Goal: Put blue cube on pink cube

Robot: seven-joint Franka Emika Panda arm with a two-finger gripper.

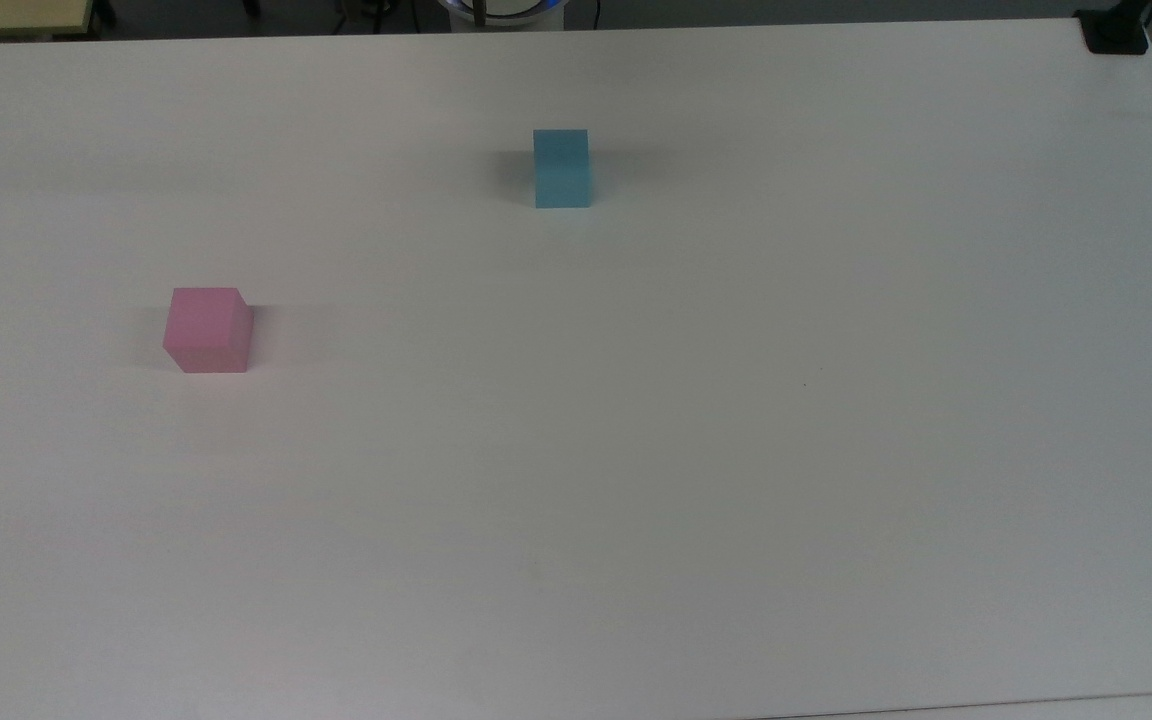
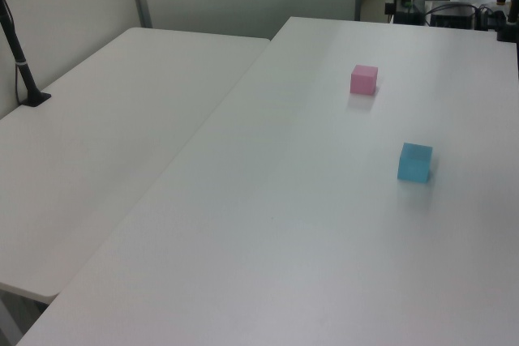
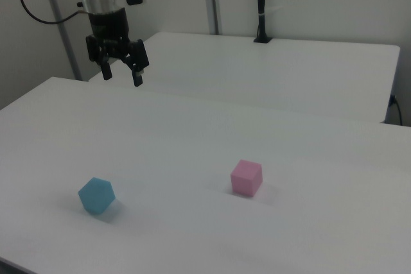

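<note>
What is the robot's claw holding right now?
Nothing. The gripper hangs open and empty above the white table; the small sky-blue cube and pastel pink cube rest on it.

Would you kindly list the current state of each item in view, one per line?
blue cube: resting on the table, not held, apart from the other cube.
pink cube: resting on the table, nothing stacked on it.
tool: open, empty, raised above the table.
</note>
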